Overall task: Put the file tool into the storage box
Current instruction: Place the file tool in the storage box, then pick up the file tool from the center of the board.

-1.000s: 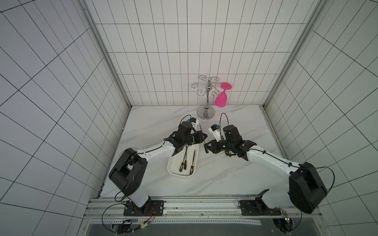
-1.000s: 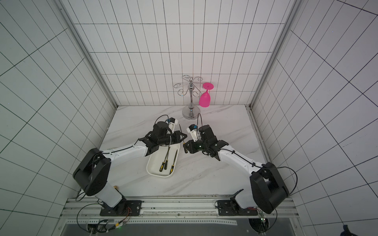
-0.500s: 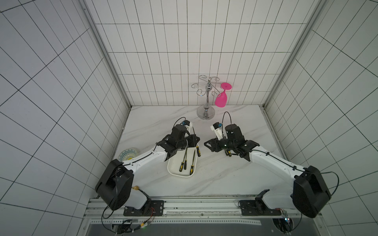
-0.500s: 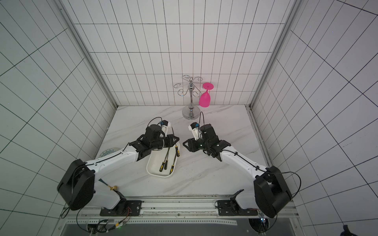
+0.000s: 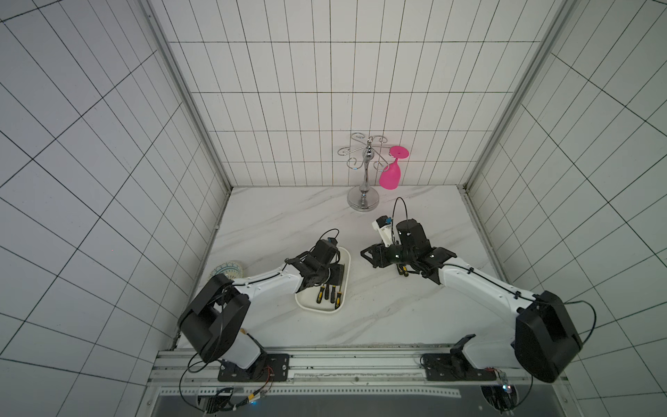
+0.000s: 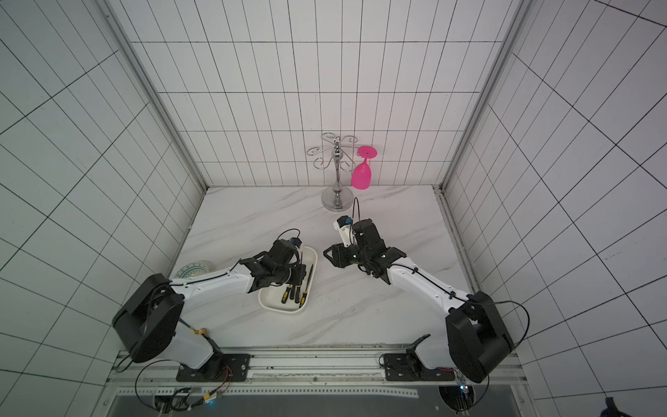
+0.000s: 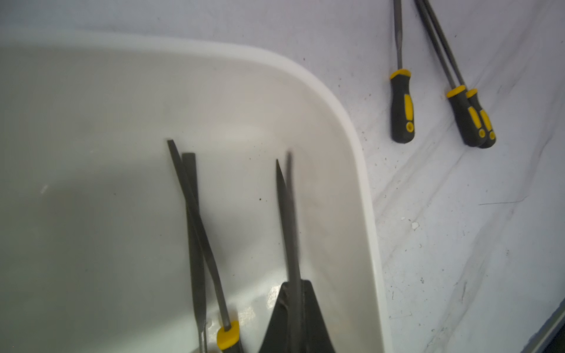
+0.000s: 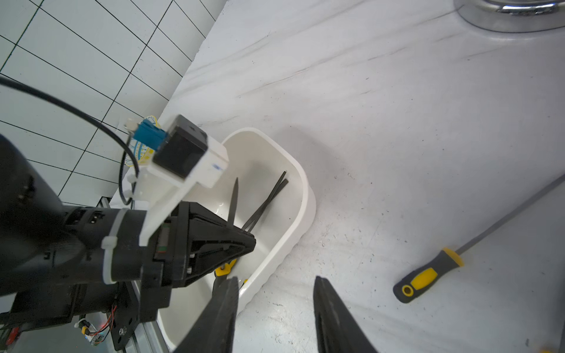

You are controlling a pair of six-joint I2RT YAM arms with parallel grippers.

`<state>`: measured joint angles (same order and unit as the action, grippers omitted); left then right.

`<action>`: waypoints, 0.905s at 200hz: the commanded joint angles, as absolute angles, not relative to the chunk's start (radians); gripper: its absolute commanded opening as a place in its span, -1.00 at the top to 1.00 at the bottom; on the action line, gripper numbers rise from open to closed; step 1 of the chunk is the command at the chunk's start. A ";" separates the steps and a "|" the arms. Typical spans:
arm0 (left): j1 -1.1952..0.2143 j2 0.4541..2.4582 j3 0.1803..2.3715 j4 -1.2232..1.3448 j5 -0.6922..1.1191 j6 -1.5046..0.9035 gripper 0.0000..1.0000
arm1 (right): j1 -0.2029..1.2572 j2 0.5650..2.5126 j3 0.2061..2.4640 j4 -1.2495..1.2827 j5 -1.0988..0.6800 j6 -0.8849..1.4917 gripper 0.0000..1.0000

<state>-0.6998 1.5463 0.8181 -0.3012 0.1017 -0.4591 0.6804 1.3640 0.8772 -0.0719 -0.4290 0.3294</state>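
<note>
The white storage box [image 5: 325,311] [image 6: 278,306] lies left of the table's middle. Two file tools with black-and-yellow handles lie crossed inside it [image 7: 195,214] [image 8: 269,198]. My left gripper [image 5: 335,276] [image 6: 297,274] [image 7: 295,293] is low inside the box, shut on the grey shaft of a fourth file tool [image 7: 290,214], which looks blurred, with a third lying beside it. My right gripper [image 5: 368,254] [image 6: 330,254] [image 8: 275,293] hangs open over bare table just right of the box, with nothing between its fingers. Three more file tools [image 7: 402,107] [image 7: 464,116] [image 7: 486,119] lie on the table to the right of the box, partly under the right arm [image 5: 402,270].
A chrome glass rack [image 5: 363,200] stands at the back with a pink glass [image 5: 390,177] hanging from it. A small patterned plate [image 5: 227,269] sits by the left wall. Tiled walls close in the table on three sides.
The right gripper has opened and stayed near where it was. My left gripper has drawn back from it with a file tool and come down into the storage box.
</note>
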 commanded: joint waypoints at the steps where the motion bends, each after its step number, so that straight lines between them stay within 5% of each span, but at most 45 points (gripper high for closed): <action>1: -0.708 1.592 0.885 -0.327 0.080 -0.435 0.68 | 0.675 1.362 0.905 -0.072 -0.407 0.336 0.11; 17: -0.709 1.612 0.903 -0.344 0.069 -0.439 0.37 | 0.672 1.364 0.905 -0.089 -0.379 0.334 0.10; 32: -0.709 1.610 0.908 -0.348 0.055 -0.448 0.26 | 0.665 1.371 0.905 -0.111 -0.334 0.334 0.09; 181: -0.709 1.511 0.924 -0.316 0.036 -0.481 0.09 | 0.636 1.748 1.063 -0.303 -0.104 0.272 0.04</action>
